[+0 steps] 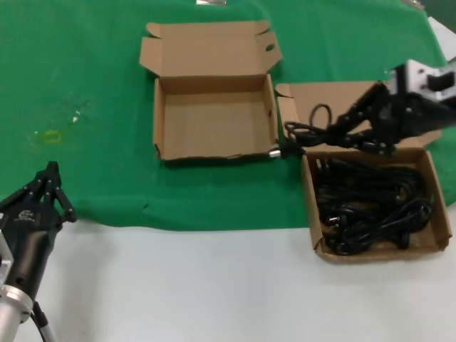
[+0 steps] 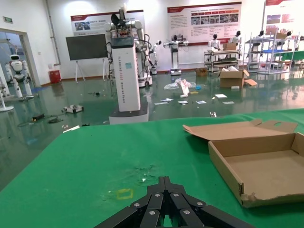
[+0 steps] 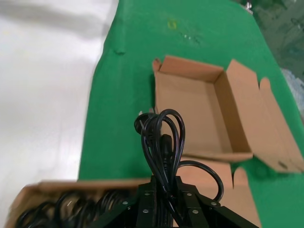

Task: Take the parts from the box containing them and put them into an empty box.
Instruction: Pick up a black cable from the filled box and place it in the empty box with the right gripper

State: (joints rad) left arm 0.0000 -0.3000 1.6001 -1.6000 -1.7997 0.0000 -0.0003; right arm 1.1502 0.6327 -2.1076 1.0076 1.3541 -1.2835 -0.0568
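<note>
Green cloth (image 1: 92, 85) covers the far part of the table; a bare white strip (image 1: 214, 285) runs along the near edge.

Two shallow brown cardboard boxes lie on it, lids folded back toward the far side; the empty box (image 1: 214, 117) sits mid-table with nothing in its tray, an oval hole in its right lid flap; the box of parts (image 1: 438, 206) sits to its right and nearer, straddling the edge of the cloth; its tray holds a tangle of black cables (image 1: 370, 206).

Right gripper (image 1: 340, 130) hangs over the far left corner of the full box, above the folded-back lid; its fingers are clamped on a coiled black cable (image 1: 303, 132); loops of that cable stick out leftward, and its plug end (image 1: 276, 151) hangs at the near right corner of the empty box; whether it touches the cardboard, cannot tell. The right wrist view shows the bundle (image 3: 161, 142) pinched between the closed fingers, the empty tray (image 3: 199, 114) beyond.

Left gripper (image 1: 50, 187) is parked at the near left, at the edge of the cloth, well apart from both boxes; fingertips drawn together, holding nothing.
</note>
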